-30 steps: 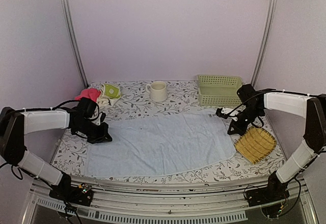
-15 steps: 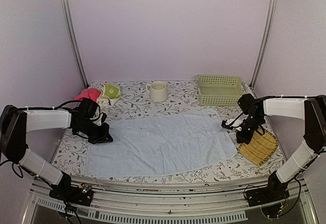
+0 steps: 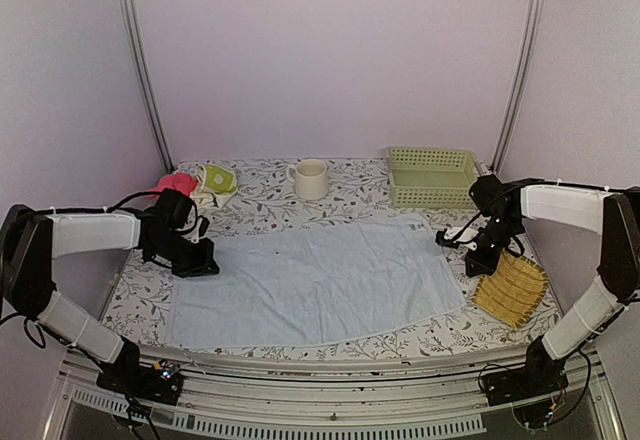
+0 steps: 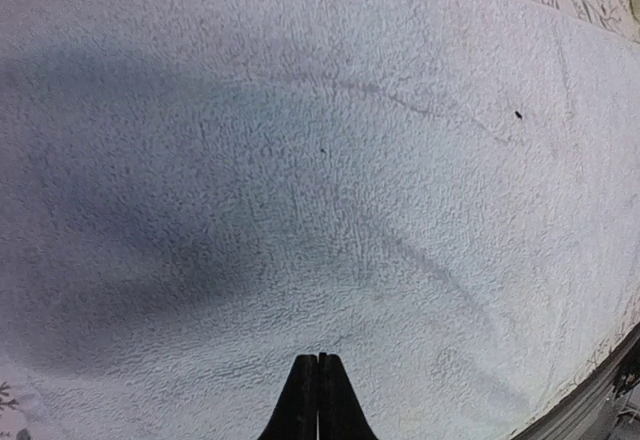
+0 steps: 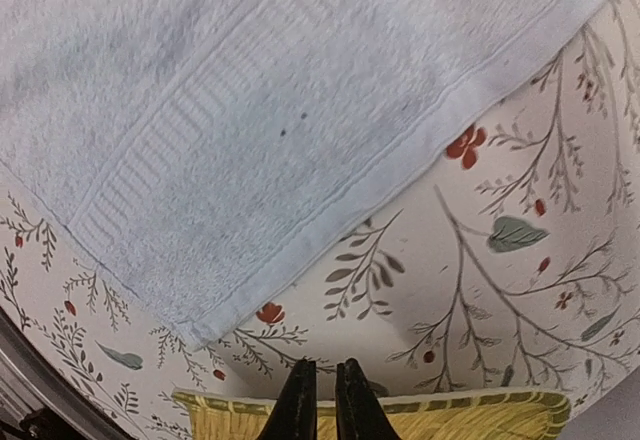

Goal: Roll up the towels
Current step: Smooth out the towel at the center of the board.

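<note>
The pale blue towel (image 3: pixel 315 280) lies spread flat across the middle of the table. My left gripper (image 3: pixel 205 263) rests at its left edge. In the left wrist view the left gripper (image 4: pixel 319 362) is shut, empty, just over the terry towel (image 4: pixel 320 160). My right gripper (image 3: pixel 477 265) sits off the towel's right edge, beside the yellow woven tray (image 3: pixel 512 290). In the right wrist view the right gripper (image 5: pixel 319 368) shows a narrow gap holding nothing, above the tray rim (image 5: pixel 430 412), with the towel corner (image 5: pixel 250 110) ahead. The yellow-green patterned towel (image 3: pixel 216 179) lies bunched at the back left.
A pink cloth (image 3: pixel 172 182) lies beside the patterned towel. A cream mug (image 3: pixel 311 178) stands at the back middle, and a green plastic basket (image 3: pixel 430 175) at the back right. The floral tablecloth (image 3: pixel 270 210) covers the table.
The woven tray has slid a little right and away from the towel's edge, with my right gripper moving alongside it. Its fingers have parted slightly. The left arm has barely moved.
</note>
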